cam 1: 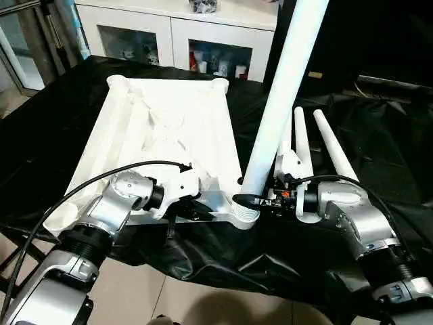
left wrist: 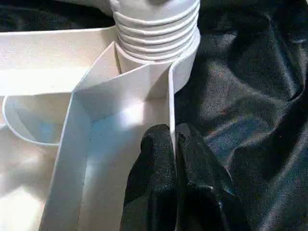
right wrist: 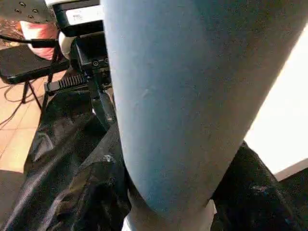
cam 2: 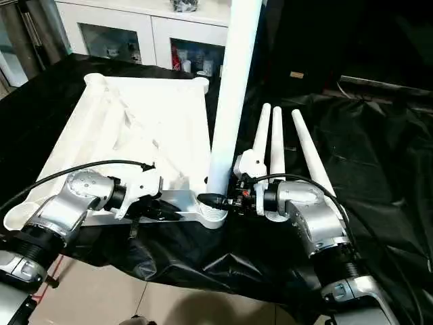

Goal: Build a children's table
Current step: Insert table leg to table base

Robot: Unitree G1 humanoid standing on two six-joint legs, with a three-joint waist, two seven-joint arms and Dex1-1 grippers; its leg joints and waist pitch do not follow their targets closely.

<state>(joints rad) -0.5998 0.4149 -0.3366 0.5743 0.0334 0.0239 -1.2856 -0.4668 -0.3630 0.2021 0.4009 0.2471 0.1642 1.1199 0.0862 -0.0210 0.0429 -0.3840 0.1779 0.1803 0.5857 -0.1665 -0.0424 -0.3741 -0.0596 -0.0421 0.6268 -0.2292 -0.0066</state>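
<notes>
Left wrist view shows leg (left wrist: pixel 156 24) threads in socket (left wrist: pixel 185 62).

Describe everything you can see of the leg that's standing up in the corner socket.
The leg is a long, smooth white plastic tube, wider toward its lower end, where ribbed threads show. It stands leaning a little in the near corner socket of the upturned top, its upper end running out of the picture. The right gripper clasps it just above the socket; the left gripper pinches the top's rim beside it.
</notes>
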